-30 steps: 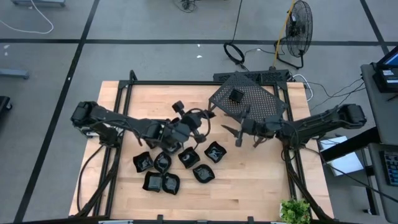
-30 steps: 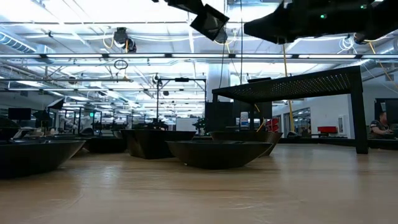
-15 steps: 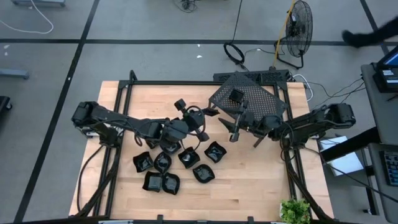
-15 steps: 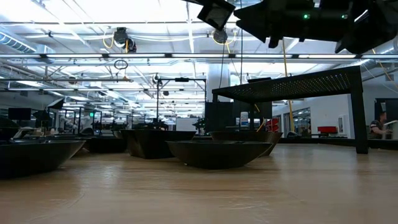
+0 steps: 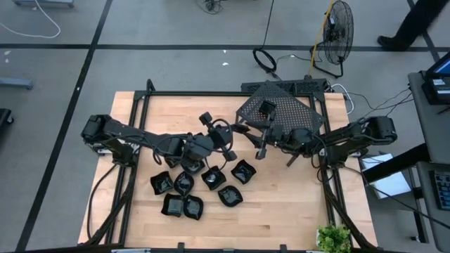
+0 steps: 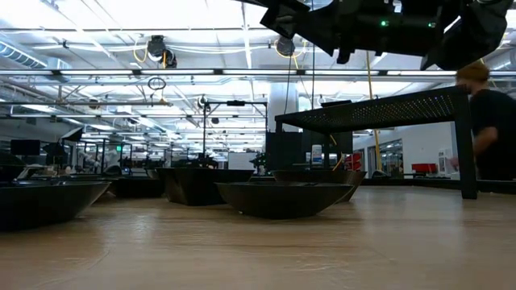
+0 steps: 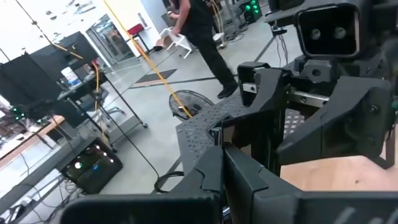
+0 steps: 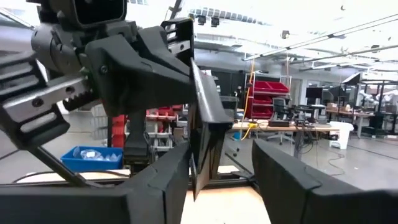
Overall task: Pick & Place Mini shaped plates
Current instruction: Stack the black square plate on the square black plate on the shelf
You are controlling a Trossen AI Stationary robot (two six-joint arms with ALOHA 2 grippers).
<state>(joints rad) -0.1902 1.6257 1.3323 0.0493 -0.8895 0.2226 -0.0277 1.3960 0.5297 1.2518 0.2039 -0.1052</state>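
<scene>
At least eight loose mini plates [image 5: 184, 184] lay clustered on the wooden table [image 5: 295, 211], below centre in the overhead frame. Above them, at mid-frame, the left gripper [image 5: 232, 131] was closed on one raised plate [image 8: 200, 134], which it held edge-on in the air. The right gripper [image 5: 256, 143] met it from the right. In its wrist view its fingers [image 8: 283, 180] stood apart on either side of the dish, with a gap visible only on the right. To the upper right stood the perforated rack [image 5: 288, 112] with one small dish [image 5: 267, 107] on top of it. A person [image 6: 488, 121] stood at the right edge of the low view, beyond the table.

We read this as a mid-air handover. Done well, we judged, the right fingers should close squarely across the plate's flat faces, clear of the left fingertips. The left should let go only once that grip is firm, since a glossy rim could slip.
</scene>
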